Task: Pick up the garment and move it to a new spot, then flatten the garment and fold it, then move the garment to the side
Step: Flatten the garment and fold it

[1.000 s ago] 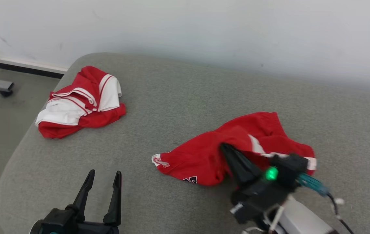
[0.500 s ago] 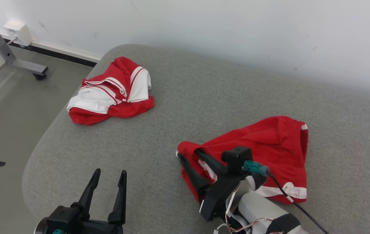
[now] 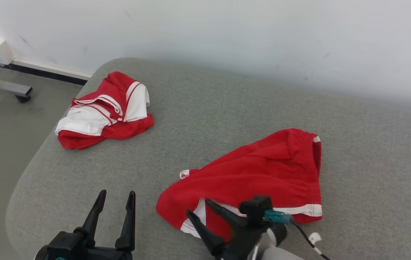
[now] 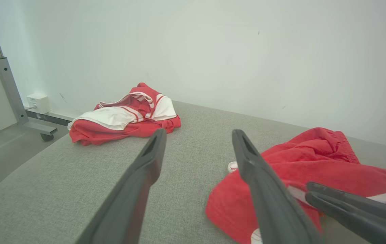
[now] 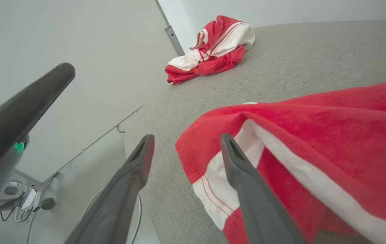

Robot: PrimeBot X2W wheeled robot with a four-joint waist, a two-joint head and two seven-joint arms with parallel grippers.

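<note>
The garment (image 3: 263, 169) is a pair of red shorts with white stripes, lying loosely spread on the grey cushioned surface (image 3: 198, 119), right of the middle. My right gripper (image 3: 199, 207) stands open at its near left corner. In the right wrist view (image 5: 186, 137) one finger lies over the white-striped hem of the garment (image 5: 315, 118), the other over bare cushion, and nothing is clamped. My left gripper (image 3: 117, 194) is open and empty at the near left, apart from the cloth. The left wrist view (image 4: 198, 133) has the garment (image 4: 315, 162) to its right.
A second red and white garment (image 3: 104, 112) lies crumpled at the cushion's far left corner, also in the left wrist view (image 4: 125, 117) and right wrist view (image 5: 213, 51). A white wall runs behind. Floor and a wheeled metal frame leg (image 3: 7, 86) lie left of the cushion's rounded edge.
My right gripper has opened and let go of the red shorts, which now lie flatter and more spread out. It has drawn back toward the near edge. The head camera has shifted.
</note>
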